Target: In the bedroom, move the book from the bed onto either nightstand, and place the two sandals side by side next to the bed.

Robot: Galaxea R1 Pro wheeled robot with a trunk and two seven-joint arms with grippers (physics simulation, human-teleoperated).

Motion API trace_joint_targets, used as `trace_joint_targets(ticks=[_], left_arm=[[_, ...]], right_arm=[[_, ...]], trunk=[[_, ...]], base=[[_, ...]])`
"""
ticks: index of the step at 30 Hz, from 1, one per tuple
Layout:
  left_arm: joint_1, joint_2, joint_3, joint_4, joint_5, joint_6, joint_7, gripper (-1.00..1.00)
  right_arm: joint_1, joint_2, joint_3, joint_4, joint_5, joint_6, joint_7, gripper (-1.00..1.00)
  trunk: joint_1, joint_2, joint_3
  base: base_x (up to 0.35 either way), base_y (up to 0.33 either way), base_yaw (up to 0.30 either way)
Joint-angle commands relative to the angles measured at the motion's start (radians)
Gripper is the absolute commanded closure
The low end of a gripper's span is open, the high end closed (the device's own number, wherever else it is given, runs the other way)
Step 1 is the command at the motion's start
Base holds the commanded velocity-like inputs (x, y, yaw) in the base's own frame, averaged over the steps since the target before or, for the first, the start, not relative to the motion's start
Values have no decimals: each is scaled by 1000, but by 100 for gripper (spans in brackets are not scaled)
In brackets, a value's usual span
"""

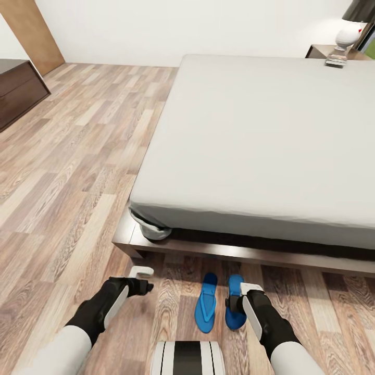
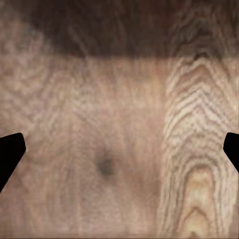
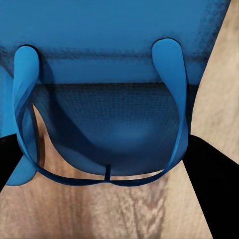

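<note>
2 blue sandals (image 1: 221, 303) are lying side by side on the floor (image 1: 67, 172), just near of the bed (image 1: 260, 140). The right pincer (image 1: 233, 303) is gripping the right sandal (image 3: 107, 69); the left pincer (image 1: 147, 278) is hovering with fingers apart.

The right claw (image 1: 237, 303) hides part of the right sandal (image 1: 235, 299).

White lamp (image 1: 348, 35), brown door (image 1: 32, 32), long cabinet (image 1: 18, 88)
</note>
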Motion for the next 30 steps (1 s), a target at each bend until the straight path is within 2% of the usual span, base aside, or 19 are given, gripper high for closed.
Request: trace_joint_targets(ticks=[1,6,10,12,16,30], left_arm=[[1,10,-3,-30,7,29,1,-100],[11,59,0,-205,8,229,3,-100],[13,81,0,-323,4,379,6,-100],[16,87,-1,-370,1,424,7,-100],[31,93,-1,-411,-1,448,9,-100],[46,95,-1,-427,-2,448,9,-100]], right_arm=[[0,1,-2,-1,-8,4,-6,100],[0,1,-2,-1,-7,4,-7,100],[0,2,-2,0,-6,4,-7,100],[0,2,-2,0,-6,4,-8,100],[0,2,3,0,-5,4,-7,100],[-9,-1,11,-8,6,-43,-7,100]], trunk=[[0,0,-1],[2,-1,-20],[3,-2,-28],[3,-2,-28],[3,-2,-28],[3,-2,-28]], base=[[0,0,0],[0,0,0],[0,0,0],[0,0,0],[0,0,0],[0,0,0]])
